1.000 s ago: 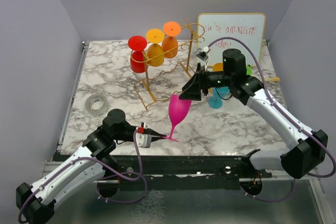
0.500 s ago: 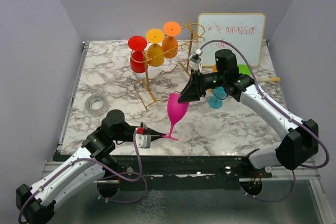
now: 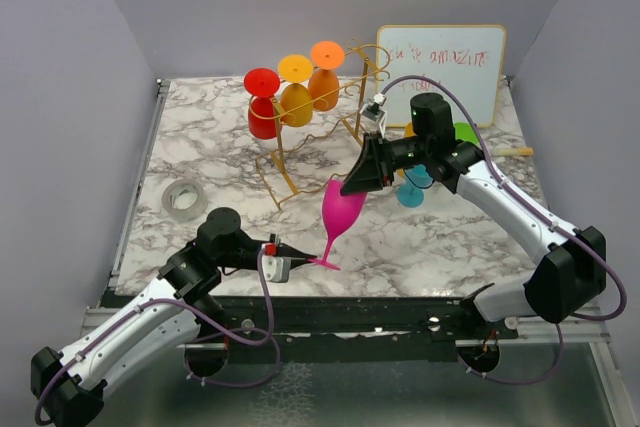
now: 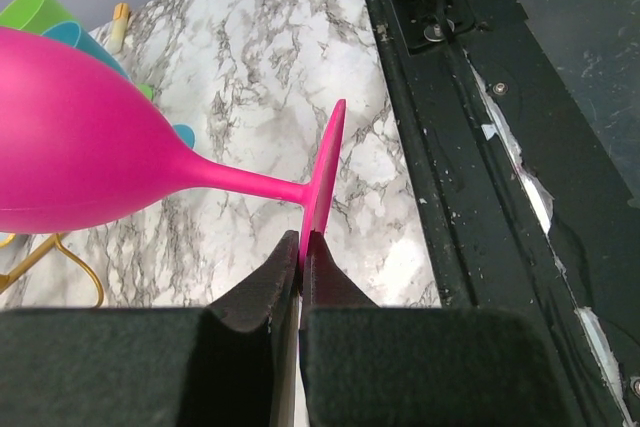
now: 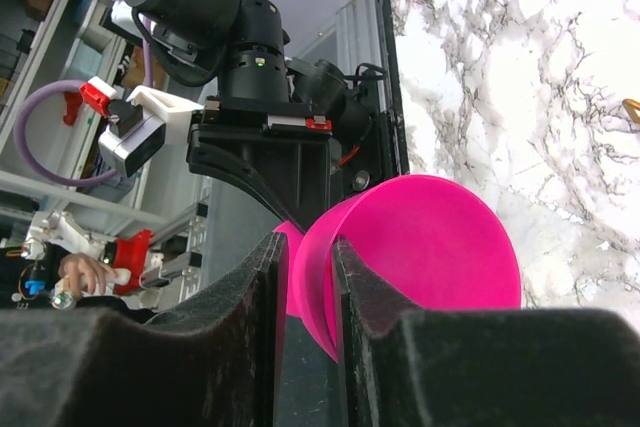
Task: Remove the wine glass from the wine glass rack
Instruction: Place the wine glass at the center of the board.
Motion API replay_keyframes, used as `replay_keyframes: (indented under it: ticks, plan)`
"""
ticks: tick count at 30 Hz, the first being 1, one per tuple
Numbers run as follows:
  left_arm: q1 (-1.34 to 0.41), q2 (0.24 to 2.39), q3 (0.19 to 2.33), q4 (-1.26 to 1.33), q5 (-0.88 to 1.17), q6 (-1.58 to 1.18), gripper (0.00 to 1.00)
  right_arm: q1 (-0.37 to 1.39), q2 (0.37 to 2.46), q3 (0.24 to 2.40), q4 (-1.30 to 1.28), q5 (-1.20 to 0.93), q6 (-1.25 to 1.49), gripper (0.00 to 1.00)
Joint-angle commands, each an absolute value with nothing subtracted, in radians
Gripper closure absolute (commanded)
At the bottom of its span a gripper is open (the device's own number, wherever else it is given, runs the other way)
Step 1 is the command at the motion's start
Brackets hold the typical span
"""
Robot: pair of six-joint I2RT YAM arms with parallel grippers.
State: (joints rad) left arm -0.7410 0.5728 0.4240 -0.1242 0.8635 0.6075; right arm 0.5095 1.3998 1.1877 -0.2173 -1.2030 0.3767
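Observation:
A pink wine glass [image 3: 340, 207] is held tilted over the marble table, off the gold wire wine glass rack [image 3: 284, 163] behind it. My left gripper [image 3: 300, 258] is shut on the edge of the glass's foot [image 4: 325, 177], with the stem and bowl [image 4: 80, 137] reaching away from it. My right gripper [image 3: 352, 187] is at the bowl's mouth. In the right wrist view its fingers [image 5: 355, 277] straddle the pink rim [image 5: 420, 237], one inside and one outside. The right gripper [image 5: 305, 242] is narrowed, with a slim gap on the outer side.
Red [image 3: 263, 117], orange [image 3: 296, 102] and darker orange [image 3: 323, 87] glasses hang upside down on the rack. A teal glass [image 3: 411, 192] and a green one [image 3: 465, 132] lie under my right arm. A whiteboard [image 3: 440, 67] stands at the back right and a tape roll [image 3: 184, 197] lies at the left.
My right gripper has come down over the glass's rim and its jaws have narrowed a lot. The left gripper has kept its hold on the foot and barely moved.

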Motion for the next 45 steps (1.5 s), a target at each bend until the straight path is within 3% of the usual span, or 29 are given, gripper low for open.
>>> replay_keyframes:
  ticks: [1,11,14,17,21,29,31,33,35,41,45]
  plan:
    - [-0.735,0.578,0.409,-0.147,0.848,0.618,1.0,0.512,1.409,1.173,-0.202,-1.262,0.385,0.74]
    - [-0.735,0.588,0.406,-0.15,0.853,0.618,1.0,0.512,1.41,1.174,-0.211,-1.263,0.379,0.99]
    - [-0.736,0.589,0.405,-0.152,0.86,0.616,1.0,0.512,1.407,1.177,-0.213,-1.243,0.376,0.99]
    - [-0.735,0.585,0.402,-0.152,0.862,0.608,0.88,0.512,1.405,1.182,-0.213,-1.231,0.378,0.99]
    - [-0.735,0.586,0.396,-0.152,0.868,0.604,0.81,0.512,1.4,1.188,-0.212,-1.228,0.381,1.0]
    - [-0.735,0.59,0.395,-0.152,0.874,0.606,0.81,0.512,1.402,1.182,-0.216,-1.229,0.385,1.0]
    - [-0.735,0.592,0.394,-0.152,0.873,0.606,0.88,0.512,1.408,1.178,-0.225,-1.235,0.385,1.0]
    - [-0.735,0.596,0.395,-0.154,0.873,0.608,0.99,0.512,1.417,1.187,-0.267,-1.242,0.359,1.0]
    - [-0.735,0.602,0.398,-0.157,0.872,0.611,1.0,0.512,1.427,1.203,-0.328,-1.244,0.31,0.99]
    - [-0.735,0.606,0.4,-0.162,0.876,0.62,1.0,0.512,1.442,1.258,-0.482,-1.295,0.176,0.8]
    - [-0.735,0.614,0.399,-0.166,0.877,0.628,1.0,0.512,1.446,1.278,-0.535,-1.317,0.121,0.73]
